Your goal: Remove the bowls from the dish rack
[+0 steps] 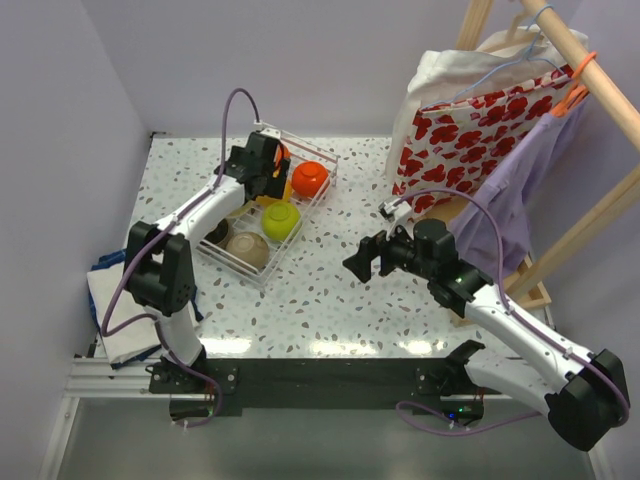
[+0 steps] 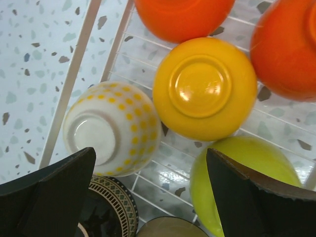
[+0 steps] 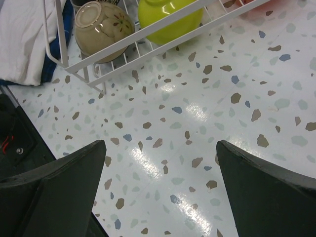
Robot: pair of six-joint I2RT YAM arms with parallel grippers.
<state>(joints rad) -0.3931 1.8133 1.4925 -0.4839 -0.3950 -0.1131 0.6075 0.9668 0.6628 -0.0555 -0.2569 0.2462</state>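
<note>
The white wire dish rack (image 1: pixel 268 280) stands at the table's back left. In it I see an orange-red bowl (image 1: pixel 310 178), a lime green bowl (image 1: pixel 281 220), a tan bowl (image 1: pixel 247 249) and a dark brown bowl (image 1: pixel 218 232). My left gripper (image 1: pixel 262 170) hovers open over the rack. Its wrist view shows upside-down bowls below: two orange-red (image 2: pixel 182 17) (image 2: pixel 286 49), a yellow-orange (image 2: pixel 205 89), a cream dotted (image 2: pixel 113 128), the lime green (image 2: pixel 237 168), a dark patterned (image 2: pixel 106 207). My right gripper (image 1: pixel 362 258) is open above bare table, right of the rack (image 3: pixel 148 37).
A wooden clothes rack (image 1: pixel 590 215) with hanging garments and a red-and-white patterned cloth (image 1: pixel 470 130) fills the right side. A white folded cloth (image 1: pixel 115 300) lies at the left table edge, near the rack's front corner. Speckled tabletop (image 1: pixel 340 300) lies between rack and right arm.
</note>
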